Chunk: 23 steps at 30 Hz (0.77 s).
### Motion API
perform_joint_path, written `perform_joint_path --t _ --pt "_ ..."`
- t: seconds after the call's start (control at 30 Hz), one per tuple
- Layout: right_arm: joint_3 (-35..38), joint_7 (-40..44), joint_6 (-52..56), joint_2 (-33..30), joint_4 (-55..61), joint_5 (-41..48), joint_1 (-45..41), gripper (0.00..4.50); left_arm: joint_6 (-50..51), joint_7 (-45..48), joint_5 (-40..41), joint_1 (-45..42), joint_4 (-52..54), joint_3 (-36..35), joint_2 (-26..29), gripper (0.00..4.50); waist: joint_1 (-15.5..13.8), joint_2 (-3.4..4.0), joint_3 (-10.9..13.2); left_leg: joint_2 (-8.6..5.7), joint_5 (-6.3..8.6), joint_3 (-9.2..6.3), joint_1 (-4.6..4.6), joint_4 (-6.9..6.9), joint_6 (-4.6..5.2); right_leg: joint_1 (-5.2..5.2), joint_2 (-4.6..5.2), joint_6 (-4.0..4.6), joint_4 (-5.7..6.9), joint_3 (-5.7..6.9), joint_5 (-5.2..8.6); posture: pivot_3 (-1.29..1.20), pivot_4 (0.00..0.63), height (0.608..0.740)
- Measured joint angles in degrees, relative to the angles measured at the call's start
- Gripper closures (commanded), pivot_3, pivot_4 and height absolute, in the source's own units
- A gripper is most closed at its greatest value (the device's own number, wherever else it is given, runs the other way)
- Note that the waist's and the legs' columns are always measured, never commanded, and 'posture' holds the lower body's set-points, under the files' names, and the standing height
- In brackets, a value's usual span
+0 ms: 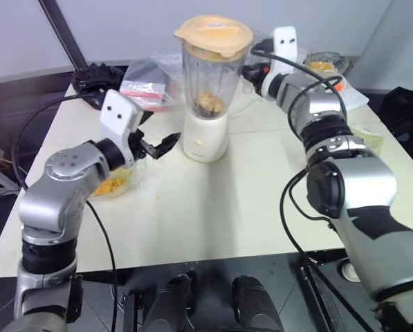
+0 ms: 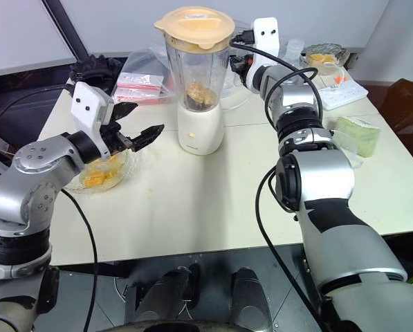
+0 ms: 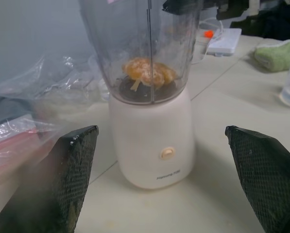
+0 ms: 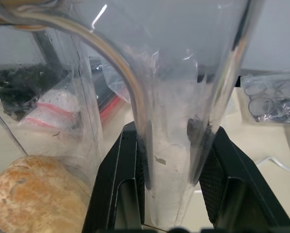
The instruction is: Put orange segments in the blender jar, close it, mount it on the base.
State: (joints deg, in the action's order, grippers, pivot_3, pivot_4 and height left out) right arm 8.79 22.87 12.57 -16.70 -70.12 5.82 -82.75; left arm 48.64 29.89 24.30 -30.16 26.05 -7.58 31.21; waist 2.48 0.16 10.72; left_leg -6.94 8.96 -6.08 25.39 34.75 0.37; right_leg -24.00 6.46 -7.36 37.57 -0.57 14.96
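The clear blender jar (image 1: 209, 69) stands upright on the cream-white base (image 1: 205, 138) at the table's middle back. A pale-orange lid (image 1: 214, 34) covers its top. Orange segments (image 3: 147, 72) lie at the bottom of the jar over the blade. My right gripper (image 1: 256, 69) reaches in from the right and is opening around the jar's clear side handle (image 4: 169, 145), one black finger on each side. My left gripper (image 2: 142, 121) hovers open just left of the base, touching nothing. More orange segments sit in a glass bowl (image 2: 102, 173) under my left wrist.
A black ridged round object (image 1: 95, 75) and plastic bags (image 1: 147, 86) lie at the back left. At the back right are a glass dish (image 2: 324, 55), a white flat device (image 2: 341, 90) and a green cloth (image 2: 358, 135). The table's front edge runs near me.
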Motion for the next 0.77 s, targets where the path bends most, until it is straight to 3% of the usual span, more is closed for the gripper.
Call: perform_joint_path --t 0.17,0.33,0.4,0.53,0.63,0.77 --pt "-0.92 -0.69 0.39 1.58 0.54 -0.63 4.29 0.64 -0.36 -1.33 -0.15 -0.92 -1.96 0.33 -0.53 0.08 0.05 -0.05 -0.04 0.0 0.0 0.01 0.0 0.0 0.0 0.0 -0.01 0.0 0.01 -0.01 0.0 0.0 0.15 0.74" --pt "-2.19 -2.16 -1.1 1.65 2.64 -2.37 8.59 0.64 -3.06 -1.61 -0.45 -0.62 -3.99 2.13 -2.48 0.08 -0.01 -0.04 -0.03 -0.01 -0.01 0.02 0.04 0.01 0.0 -0.04 0.01 0.0 0.01 -0.04 0.0 0.0 0.15 0.74" --pt "-2.96 -1.65 -0.62 1.34 8.57 -2.46 11.36 0.64 -4.07 -1.6 -0.75 -0.51 -4.42 2.93 -2.82 0.08 0.02 -0.06 -0.04 0.01 -0.01 0.02 0.03 -0.01 0.0 -0.05 -0.01 0.0 0.03 -0.05 0.0 0.0 0.15 0.74" --pt "-4.5 0.59 4.79 0.35 29.48 -2.15 23.54 0.64 -5.32 -1.55 -0.91 0.73 -5.47 4.14 -3.94 0.08 -0.13 -0.05 -0.05 0.02 -0.01 0.01 0.02 -0.01 0.0 -0.06 -0.01 0.0 0.06 -0.05 0.0 0.0 0.15 0.74" --pt "-6.65 3.92 13.8 -2.44 59.18 0.54 43.28 0.64 -5.97 -1.12 -0.91 5.1 -5.1 4.83 -4.31 0.08 -1.02 -0.05 -0.11 0.0 0.05 -0.03 0.07 -0.07 0.06 -0.1 0.02 -0.02 0.02 -0.14 0.02 0.0 0.15 0.74" --pt "-3.87 3.66 23.82 -2.52 79.63 6.48 57.37 0.64 -6.95 -0.03 -1.09 9.39 -5.75 5.05 -4.22 0.08 -1.3 -0.05 -0.08 0.0 0.06 0.04 0.04 0.02 0.01 -0.2 -0.01 0.05 0.05 -0.27 -0.03 0.0 0.15 0.74"
